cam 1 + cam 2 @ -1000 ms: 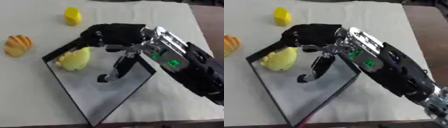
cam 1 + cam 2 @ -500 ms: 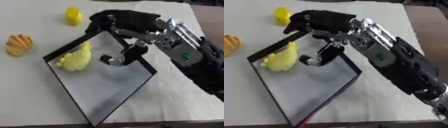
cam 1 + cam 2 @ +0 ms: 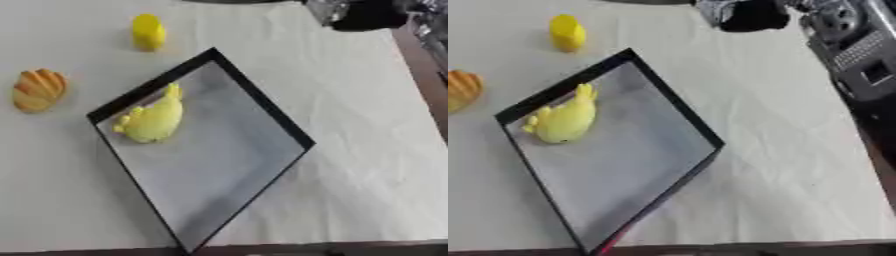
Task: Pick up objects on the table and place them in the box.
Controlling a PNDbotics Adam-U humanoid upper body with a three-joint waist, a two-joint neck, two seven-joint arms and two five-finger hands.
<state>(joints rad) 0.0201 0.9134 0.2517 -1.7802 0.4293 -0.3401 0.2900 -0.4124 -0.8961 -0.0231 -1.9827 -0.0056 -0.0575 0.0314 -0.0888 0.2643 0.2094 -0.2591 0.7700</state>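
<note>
Across the left eye view we log a pale cloth-covered table [image 3: 367, 125] filling nearly the whole frame. At centre lies the box [image 3: 262, 107], a shallow black-rimmed tray with a grey floor, set askew like a diamond, one corner pointing to the top of the frame and one to the bottom edge. Inside it, against the upper left wall, we see a yellow toy [image 3: 153, 119] lying on the floor of the box. Outside the box, upper left of the frame, a yellow cylinder [image 3: 148, 32] stands on the cloth, well apart from the rim. At the left edge, an orange ribbed object [image 3: 38, 90] rests on the cloth, near the box's left corner but not touching it. At the top right corner we note a dark mass with a silver part, the right hand [image 3: 367, 12], cut off by the frame edge; we cannot tell how its fingers stand, nor whether it holds anything.

Across the right eye view, the same layout sits shifted left. The right arm [image 3: 864, 65] shows more fully, running down the right edge, silver-grey above and black below. The orange object is cut by the left edge. We find no left hand in either view.
</note>
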